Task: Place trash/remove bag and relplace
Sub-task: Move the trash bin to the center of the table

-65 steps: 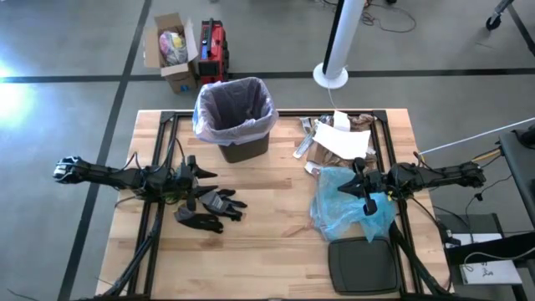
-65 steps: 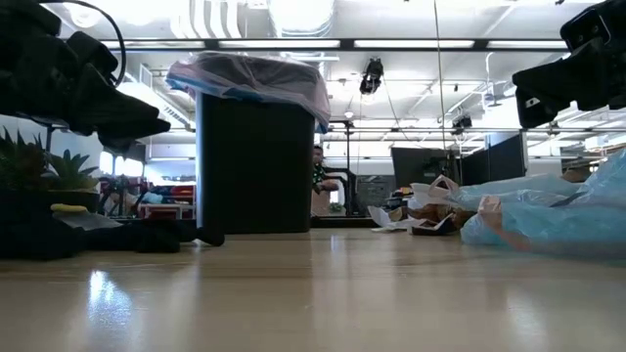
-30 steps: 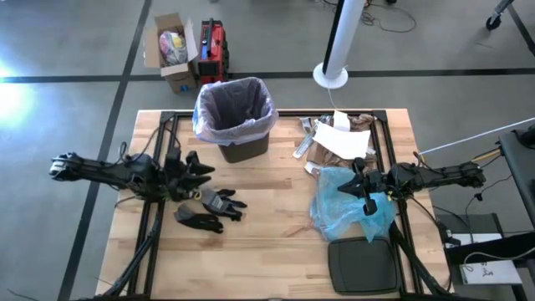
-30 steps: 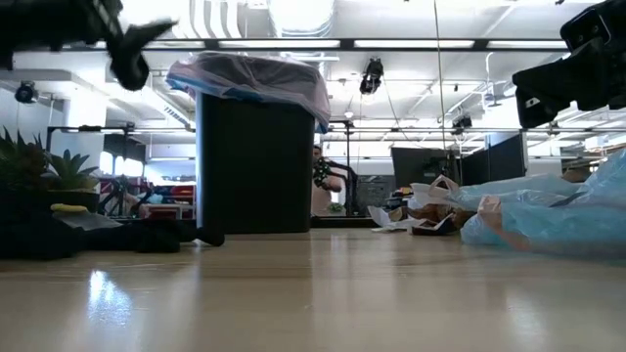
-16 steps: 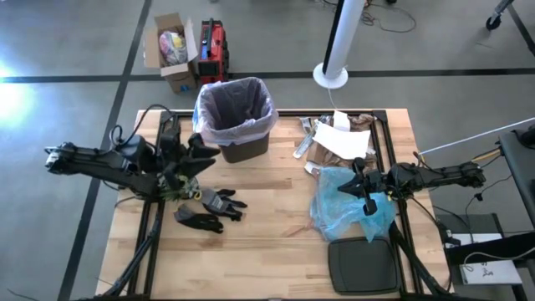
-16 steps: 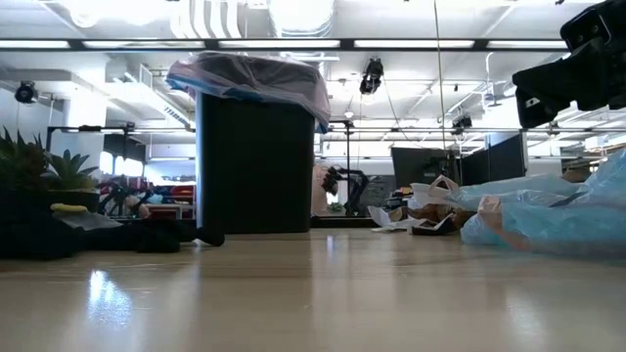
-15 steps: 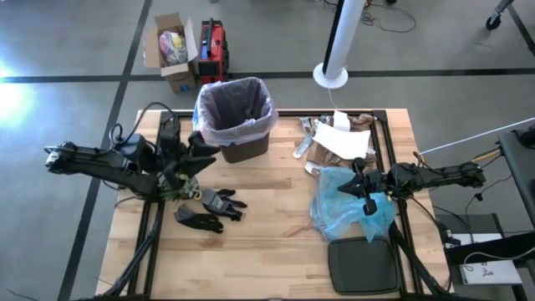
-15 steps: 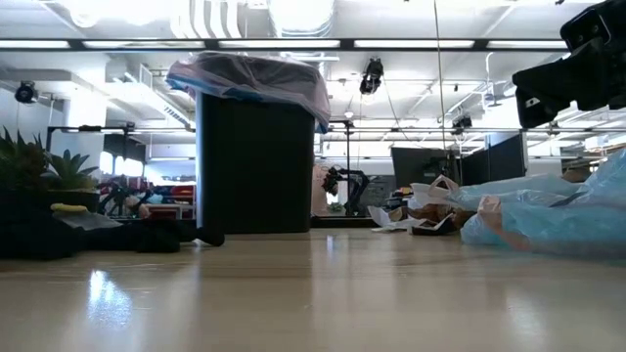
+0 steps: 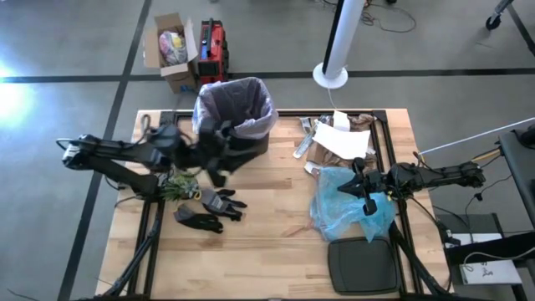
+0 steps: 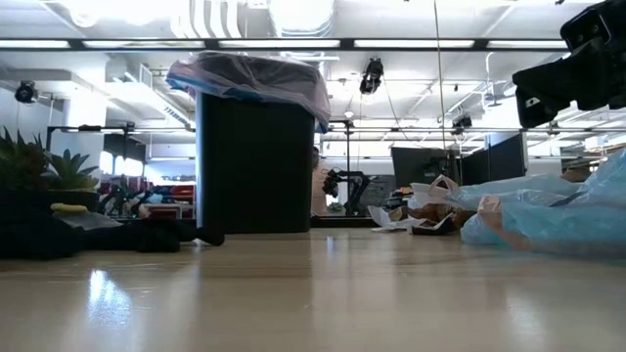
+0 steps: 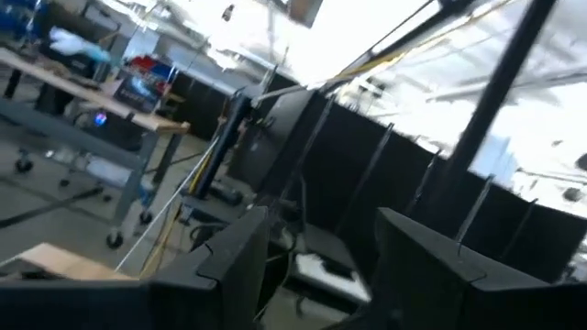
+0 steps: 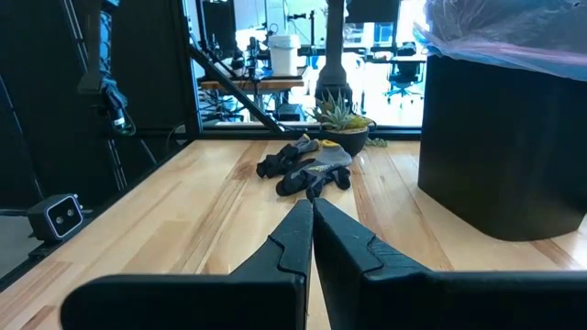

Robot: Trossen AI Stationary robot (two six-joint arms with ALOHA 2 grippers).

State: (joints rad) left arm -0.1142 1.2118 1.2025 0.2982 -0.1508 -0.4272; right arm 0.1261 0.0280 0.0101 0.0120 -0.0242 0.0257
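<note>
The dark bin [image 9: 242, 138] stands at the table's far middle, with the pale pink-lavender bag [image 9: 236, 107] lining it and folded over its rim [image 10: 252, 76]. The trash [image 9: 337, 139], brown and white paper scraps, lies on the table at the far right. My left gripper [image 9: 224, 149] hovers high beside the bin's near-left side. It is open with nothing between its fingers [image 11: 234, 261]. My right gripper [image 9: 368, 201] is shut and waits above a light blue plastic bag [image 9: 347, 207]; its closed fingers [image 12: 310, 229] point toward the table's left.
Black gloves [image 9: 209, 209] and a small potted plant [image 9: 175, 188] lie near the left arm. A dark flat lid [image 9: 364, 266] sits at the near right edge. Bare wood lies open in the table's middle [image 9: 276, 192].
My left gripper has risen from just above the gloves and swung toward the far right, up beside the bin, leaving the low view. Its fingers have stayed open. The gloves, bin and bag have not moved.
</note>
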